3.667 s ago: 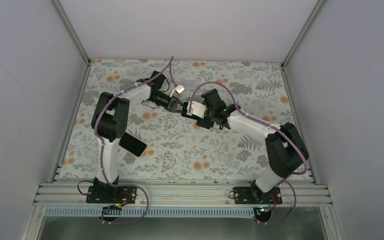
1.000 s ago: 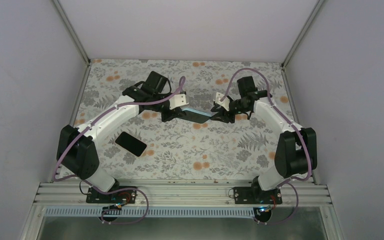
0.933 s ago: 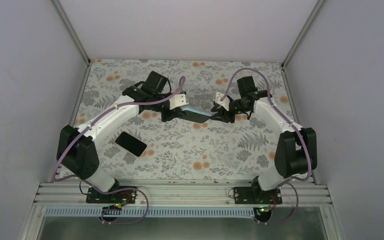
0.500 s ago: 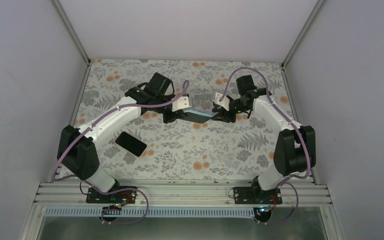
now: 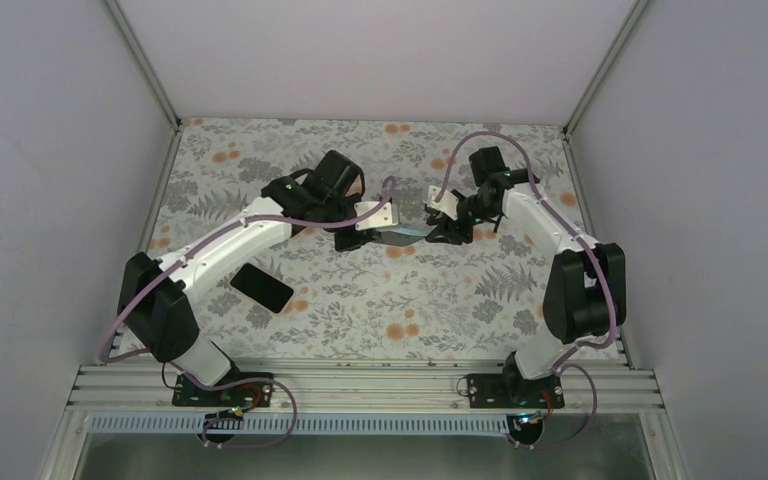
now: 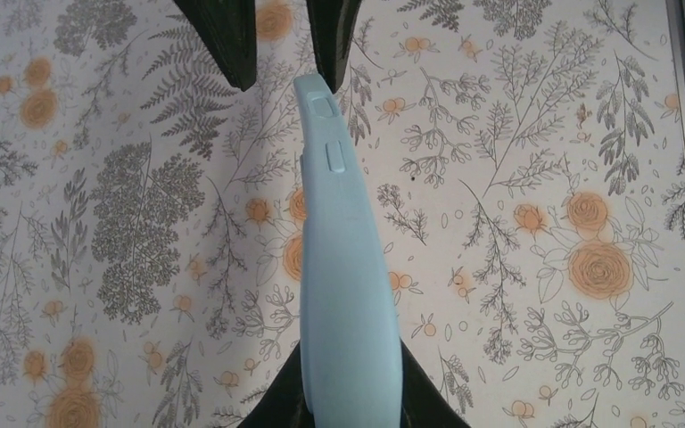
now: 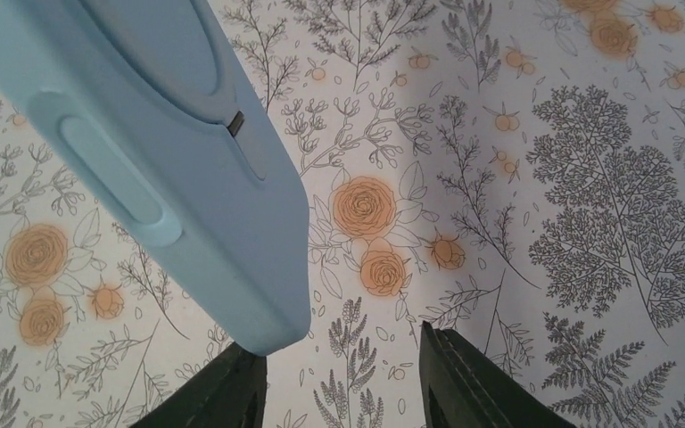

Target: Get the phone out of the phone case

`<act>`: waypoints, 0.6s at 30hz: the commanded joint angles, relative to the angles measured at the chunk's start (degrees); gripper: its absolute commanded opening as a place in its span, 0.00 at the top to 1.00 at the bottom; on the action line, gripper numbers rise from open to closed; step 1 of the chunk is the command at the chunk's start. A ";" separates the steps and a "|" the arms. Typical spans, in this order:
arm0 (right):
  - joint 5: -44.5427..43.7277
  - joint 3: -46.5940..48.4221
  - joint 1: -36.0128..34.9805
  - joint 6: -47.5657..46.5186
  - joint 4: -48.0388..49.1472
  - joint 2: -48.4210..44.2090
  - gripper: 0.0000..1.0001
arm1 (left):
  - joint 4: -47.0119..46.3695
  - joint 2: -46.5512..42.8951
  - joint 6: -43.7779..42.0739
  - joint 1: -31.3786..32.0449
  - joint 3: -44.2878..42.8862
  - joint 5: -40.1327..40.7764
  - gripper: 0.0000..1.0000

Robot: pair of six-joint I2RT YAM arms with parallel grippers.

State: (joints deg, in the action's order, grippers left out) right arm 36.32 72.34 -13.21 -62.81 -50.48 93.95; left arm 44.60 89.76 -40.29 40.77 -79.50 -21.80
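Two arms meet over the middle of the floral-patterned tabletop in the overhead view. A light blue rubbery phone case spans the gap between the left end effector and the right end effector. A slim black rectangular phone lies flat on the tabletop, well apart at the case's 8 o'clock. I judge the extraction done, with only the case left to set down.

The left wrist view adds what the overhead cannot. The case runs edge-on from 6 to 12 o'clock, with the left fingers closed against its near end. The right's fingers at 12 o'clock stand apart, one just touching the tip.

The right wrist view agrees: its fingers are spread wide with nothing between them, and the case ends just above the 7 o'clock finger. Next, the left should lower the case and let go.
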 commanded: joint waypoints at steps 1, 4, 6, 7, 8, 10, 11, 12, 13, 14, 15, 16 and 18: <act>-6.07 4.96 0.45 -2.44 7.88 3.13 0.54 | 8.84 0.40 -3.56 5.28 -2.68 -11.42 0.98; -7.71 6.70 0.46 -2.95 8.15 4.50 0.51 | 10.02 1.06 -3.60 6.41 -3.95 -11.18 0.98; -8.34 7.45 0.47 -3.03 8.41 5.10 0.51 | 10.29 1.23 -3.65 6.75 -4.30 -10.83 0.98; -8.46 7.84 0.44 -3.09 8.35 5.49 0.50 | 10.37 1.26 -3.67 6.85 -4.41 -10.53 0.98; -8.61 8.12 0.45 -3.22 8.30 5.73 0.49 | 10.41 1.28 -3.73 6.84 -4.42 -10.38 0.98; -8.98 8.44 0.46 -3.13 8.54 6.17 0.49 | 10.55 1.34 -3.91 6.88 -4.44 -9.99 0.98; -9.06 8.51 0.53 -2.91 8.78 6.30 0.48 | 10.18 1.30 -3.74 6.87 -4.36 -9.56 0.98; -9.07 8.45 0.48 -2.79 8.70 6.29 0.48 | 9.85 1.18 -3.63 6.91 -4.30 -9.18 0.98; -8.95 8.42 0.46 -2.83 8.45 6.29 0.48 | 9.39 1.05 -3.65 6.87 -4.03 -8.65 0.98; -8.75 8.29 0.48 -2.94 8.01 6.18 0.48 | 8.81 0.94 -3.65 6.84 -3.67 -8.00 0.98; -8.65 8.04 0.44 -3.06 7.34 5.85 0.48 | 8.23 0.83 -3.86 6.72 -3.21 -7.41 0.98; -8.51 7.67 0.53 -3.22 6.66 5.19 0.47 | 7.43 0.61 -3.99 6.53 -2.75 -6.57 0.98; -8.09 5.85 0.65 -3.95 4.79 3.04 0.43 | 6.00 0.23 -4.43 5.58 -2.10 -5.55 0.98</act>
State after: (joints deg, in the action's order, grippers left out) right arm 27.77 79.46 -13.02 -65.23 -43.46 99.70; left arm 54.78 91.66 -43.11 47.62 -82.02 -27.53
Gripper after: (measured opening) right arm 0.543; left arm 0.127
